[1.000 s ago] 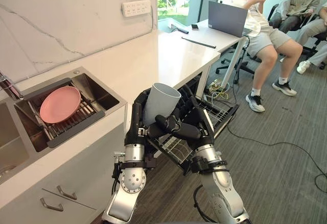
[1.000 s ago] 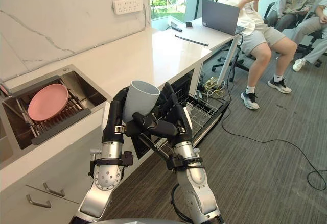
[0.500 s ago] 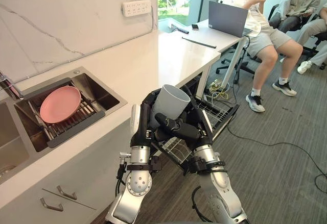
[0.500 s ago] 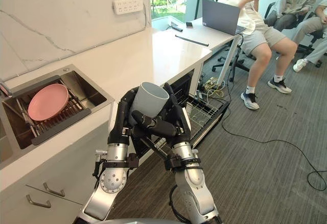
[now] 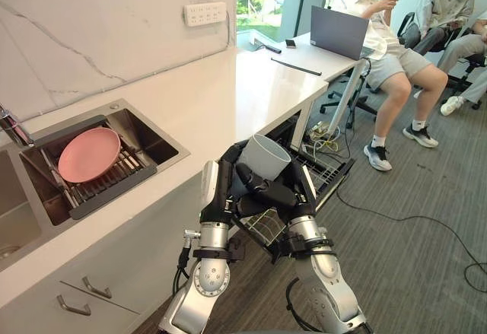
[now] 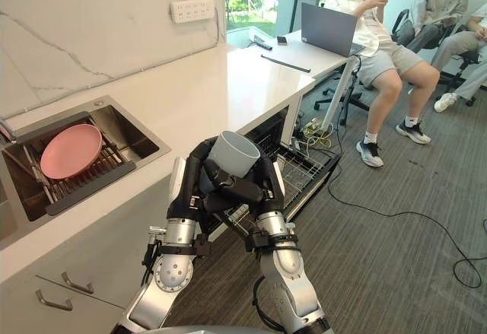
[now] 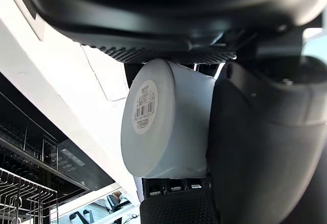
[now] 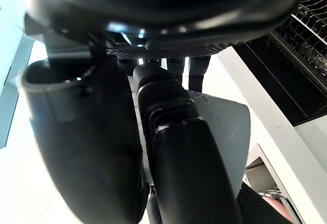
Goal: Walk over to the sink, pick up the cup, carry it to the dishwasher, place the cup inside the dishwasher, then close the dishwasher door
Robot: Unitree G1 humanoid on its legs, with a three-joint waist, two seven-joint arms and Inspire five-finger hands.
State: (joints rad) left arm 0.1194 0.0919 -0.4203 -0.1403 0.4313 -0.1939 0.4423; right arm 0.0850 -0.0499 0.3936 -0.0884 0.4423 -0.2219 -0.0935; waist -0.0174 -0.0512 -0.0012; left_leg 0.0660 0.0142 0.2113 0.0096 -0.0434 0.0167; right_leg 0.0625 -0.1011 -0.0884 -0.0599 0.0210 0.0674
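At the far left the sink (image 5: 156,145) held a pink plate (image 5: 89,154) leaning on a drying rack, so the cup was already out of the basin. The white countertop (image 5: 213,94) ran rightward from there.

In front of the counter's edge, the left hand (image 5: 222,186) had its fingers curled round the near left side of the cup (image 5: 264,156). The pale grey cup sat between the two hands, tipped with its open mouth up and away from the robot. The left wrist view showed its flat base (image 7: 145,109), with a sticker on it, clear of any surface, so the hands alone bore its weight. The right hand (image 5: 295,191) wrapped the other side, thumb laid across the front of the cup wall (image 8: 225,127). Judged from this, the two-handed clasp was there to keep a smooth, round thing from slipping while it was carried.

Just below and to the right, the dishwasher rack (image 5: 329,168) stood pulled out over the open door. The cup hung above its near end, which suited lowering it in after the handover; the door remained to be closed.

Further right, a laptop (image 5: 338,33) sat on a desk, with seated people (image 5: 384,26) beyond it, well apart from the work.
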